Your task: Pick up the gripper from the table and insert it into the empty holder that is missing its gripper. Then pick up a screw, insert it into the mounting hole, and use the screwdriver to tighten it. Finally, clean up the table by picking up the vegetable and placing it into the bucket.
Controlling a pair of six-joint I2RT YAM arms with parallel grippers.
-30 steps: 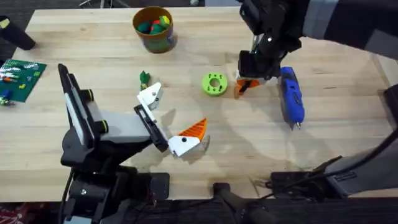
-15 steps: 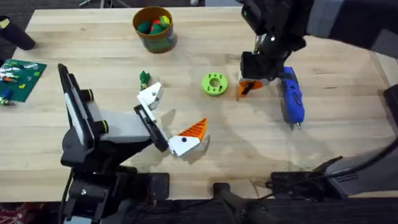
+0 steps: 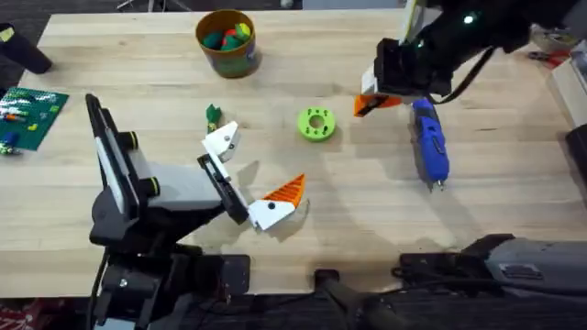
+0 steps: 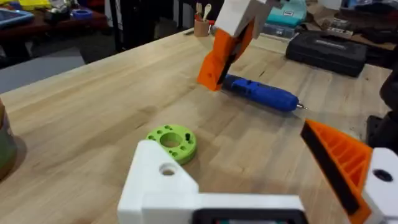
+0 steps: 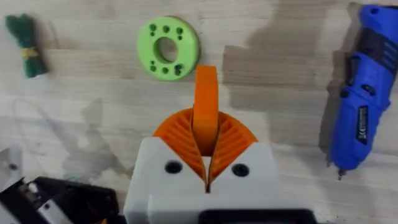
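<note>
The right end effector pinches the orange gripper between its ribbed pads, lifted clear of the bench beside the blue screwdriver and the lime-green disc. The left end effector stands spread — one finger carries its orange tip, the other ends in the bare white holder. The first step is in hand, judging by this: next the part must cross to that holder and seat, wedge aligned.
</note>
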